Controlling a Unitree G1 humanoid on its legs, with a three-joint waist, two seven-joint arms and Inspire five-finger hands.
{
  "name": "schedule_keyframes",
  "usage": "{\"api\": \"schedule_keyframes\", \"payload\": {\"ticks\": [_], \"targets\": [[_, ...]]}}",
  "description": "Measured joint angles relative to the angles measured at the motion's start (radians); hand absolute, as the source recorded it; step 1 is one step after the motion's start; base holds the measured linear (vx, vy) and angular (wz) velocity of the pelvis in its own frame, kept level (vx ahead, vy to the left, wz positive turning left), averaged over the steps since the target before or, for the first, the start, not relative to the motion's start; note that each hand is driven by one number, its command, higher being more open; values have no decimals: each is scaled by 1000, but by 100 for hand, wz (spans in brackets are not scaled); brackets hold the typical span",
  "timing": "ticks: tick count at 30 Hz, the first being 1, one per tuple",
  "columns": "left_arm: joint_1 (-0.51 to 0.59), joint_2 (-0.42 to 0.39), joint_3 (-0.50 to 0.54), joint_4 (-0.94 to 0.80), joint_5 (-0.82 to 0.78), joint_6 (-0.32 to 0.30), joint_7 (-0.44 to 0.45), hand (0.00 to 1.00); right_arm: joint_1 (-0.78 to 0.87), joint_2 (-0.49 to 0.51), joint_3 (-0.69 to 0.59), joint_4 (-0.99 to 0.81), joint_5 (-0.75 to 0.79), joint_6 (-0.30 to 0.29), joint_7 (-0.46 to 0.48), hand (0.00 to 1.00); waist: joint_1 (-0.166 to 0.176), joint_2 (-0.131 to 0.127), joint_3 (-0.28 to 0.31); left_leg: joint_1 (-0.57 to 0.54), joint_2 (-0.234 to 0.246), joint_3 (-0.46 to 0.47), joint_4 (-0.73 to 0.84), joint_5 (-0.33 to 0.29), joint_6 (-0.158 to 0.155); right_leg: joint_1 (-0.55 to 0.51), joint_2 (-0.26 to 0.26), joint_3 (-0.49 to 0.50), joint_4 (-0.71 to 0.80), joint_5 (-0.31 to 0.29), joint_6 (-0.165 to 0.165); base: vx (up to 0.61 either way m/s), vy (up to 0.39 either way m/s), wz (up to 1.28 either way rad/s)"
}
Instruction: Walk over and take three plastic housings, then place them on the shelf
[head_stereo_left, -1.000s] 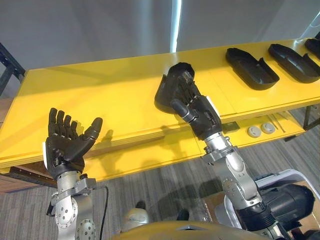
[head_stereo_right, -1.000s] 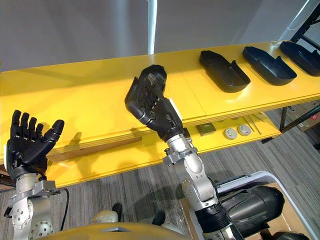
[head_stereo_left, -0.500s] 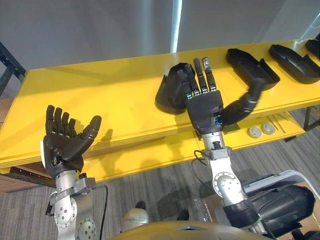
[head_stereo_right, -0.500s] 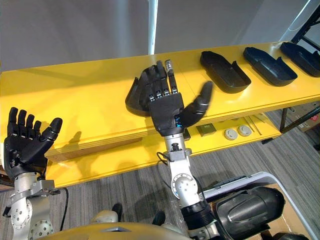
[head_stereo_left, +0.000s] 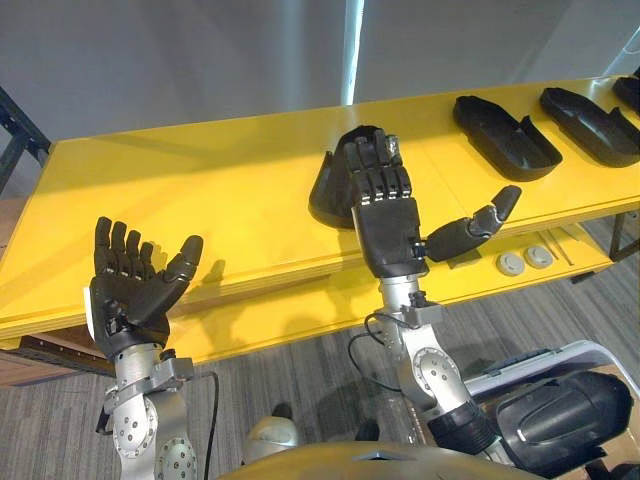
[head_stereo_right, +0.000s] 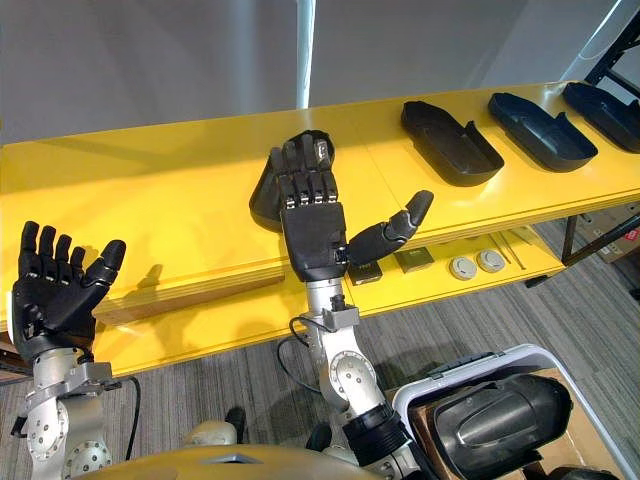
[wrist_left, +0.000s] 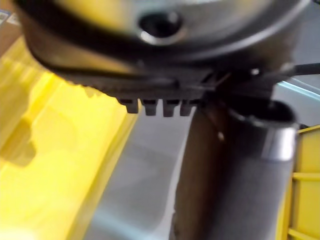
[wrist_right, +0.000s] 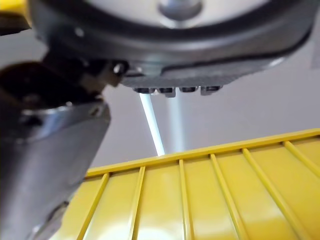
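Left eye view: right hand (head_stereo_left: 388, 225), fingers straight and thumb spread, stands before the black housing (head_stereo_left: 335, 185) lying mid yellow table (head_stereo_left: 200, 190); left hand (head_stereo_left: 130, 290) hovers, fingers loose, off the table's near edge. No pickup seemingly pending: open fingers draw away from the housing.

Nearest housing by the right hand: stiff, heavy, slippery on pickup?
Probably stiff: the housing is a moulded black shell that holds its shape on the table. Likely light for its size, if it is hollow like the open ones further right. Its smooth, curved surface may slip against the open right hand, and it could rock if pushed.
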Motion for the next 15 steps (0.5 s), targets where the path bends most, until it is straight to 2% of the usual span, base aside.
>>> {"api": "schedule_keyframes", "payload": {"ticks": [2, 4, 6, 7, 9, 12, 15], "targets": [[0, -1, 0, 0, 0, 0, 0, 100, 10, -1, -1, 2, -19, 13, -4, 100, -1, 1, -1, 1, 0, 2, 0, 0, 0, 0, 0, 0, -2, 0, 0, 0, 0, 0], [1, -1, 0, 0, 0, 0, 1, 100, 18, -3, -5, 3, -120, 14, -27, 100, -1, 4, -3, 1, 0, 2, 0, 0, 0, 0, 0, 0, -5, 0, 0, 0, 0, 0], [1, 0, 0, 0, 0, 0, 1, 100, 22, -28, -20, 23, -408, 13, -81, 100, -3, 10, -7, 1, 0, 2, 1, 0, 0, 1, 0, -1, -5, 0, 0, 0, 0, 0], [1, 0, 0, 0, 0, 0, 1, 100, 21, -41, -23, 30, -494, 13, -90, 100, -2, 11, -8, 1, 0, 2, 1, 0, 0, 1, 0, -2, -5, 0, 0, 0, 0, 0], [1, 1, 0, 0, 0, 0, 3, 100, 21, -108, -8, 40, -769, 28, -112, 100, -1, 13, -9, 1, 0, -2, 1, 1, 0, 3, 0, -12, -5, 0, 0, 0, 0, 5], [1, 1, -4, 0, 1, 1, 15, 100, -7, -150, 54, 42, -956, 58, -119, 100, 0, 13, -10, 0, 0, -10, 2, 1, 0, 7, 0, -23, -5, 0, 0, 3, 9, 7], [0, 3, -29, 0, 2, 3, 35, 100, -73, -150, 124, 69, -985, 87, -128, 100, 8, 14, -15, 0, -1, -20, 3, 1, 0, 12, -1, -31, -3, 0, 0, 9, 31, 10]]}}
